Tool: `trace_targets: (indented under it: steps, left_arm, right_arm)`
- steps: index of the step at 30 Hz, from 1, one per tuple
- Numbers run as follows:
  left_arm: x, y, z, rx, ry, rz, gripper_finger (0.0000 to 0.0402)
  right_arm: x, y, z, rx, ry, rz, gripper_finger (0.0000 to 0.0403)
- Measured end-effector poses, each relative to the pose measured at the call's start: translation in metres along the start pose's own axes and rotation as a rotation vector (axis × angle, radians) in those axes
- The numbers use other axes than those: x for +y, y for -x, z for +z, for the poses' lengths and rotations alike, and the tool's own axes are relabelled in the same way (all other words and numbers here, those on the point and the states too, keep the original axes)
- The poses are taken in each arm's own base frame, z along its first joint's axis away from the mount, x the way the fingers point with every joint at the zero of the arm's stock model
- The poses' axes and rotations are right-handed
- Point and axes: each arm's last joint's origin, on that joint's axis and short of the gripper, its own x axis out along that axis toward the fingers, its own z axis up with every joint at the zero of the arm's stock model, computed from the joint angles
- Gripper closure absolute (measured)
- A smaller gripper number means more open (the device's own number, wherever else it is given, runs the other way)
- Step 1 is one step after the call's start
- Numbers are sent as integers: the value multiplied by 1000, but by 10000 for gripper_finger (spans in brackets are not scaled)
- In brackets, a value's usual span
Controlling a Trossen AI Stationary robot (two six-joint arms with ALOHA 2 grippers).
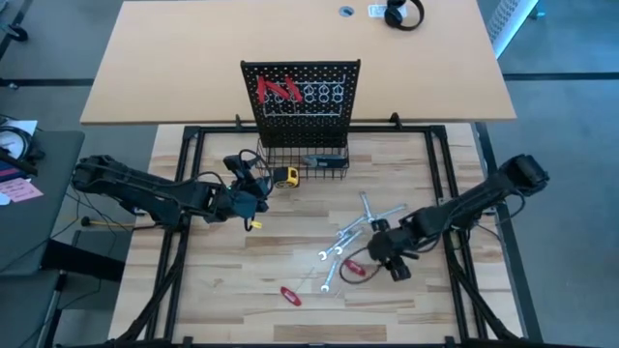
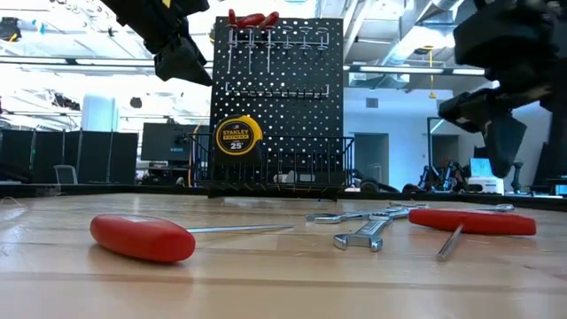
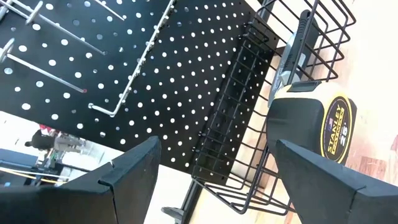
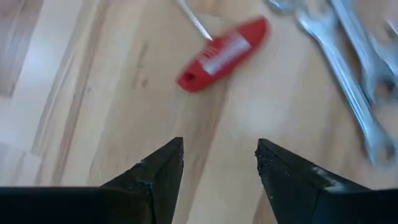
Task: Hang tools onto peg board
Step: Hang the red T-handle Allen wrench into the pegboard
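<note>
Right hand (image 4: 217, 165): spread, empty, over red-handled tool (image 4: 225, 52) near counter's front edge | left hand (image 3: 211, 174): spread, facing peg board (image 1: 301, 97) | Tool: light, rigid; thin shaft slippery, so grip handle.

Both arms are matte black, jointed and bulky, each hand (image 3: 205, 180) ending in two wedge-shaped black fingers (no markings visible).

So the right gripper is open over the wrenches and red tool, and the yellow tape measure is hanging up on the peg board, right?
Not quite. The tape measure isn't hanging on the peg board itself; the low view shows it hanging on the front rim of the wire basket at the peg board's foot. The rest holds: the right gripper is open over the wrenches and red tool.
</note>
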Motion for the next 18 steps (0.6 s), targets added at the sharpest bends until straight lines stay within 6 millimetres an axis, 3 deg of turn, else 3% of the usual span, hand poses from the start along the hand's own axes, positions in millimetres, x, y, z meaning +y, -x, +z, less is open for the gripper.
trace_targets:
  steps: [11, 18]
  left_arm:
    - [0, 0, 0, 0, 0, 0, 96]
    - [0, 0, 0, 0, 1, 0, 96]
  right_arm:
    - [-3, -38, 11, -40, 287, -5, 107]
    - [0, -42, 21, -149, 462, -19, 78]
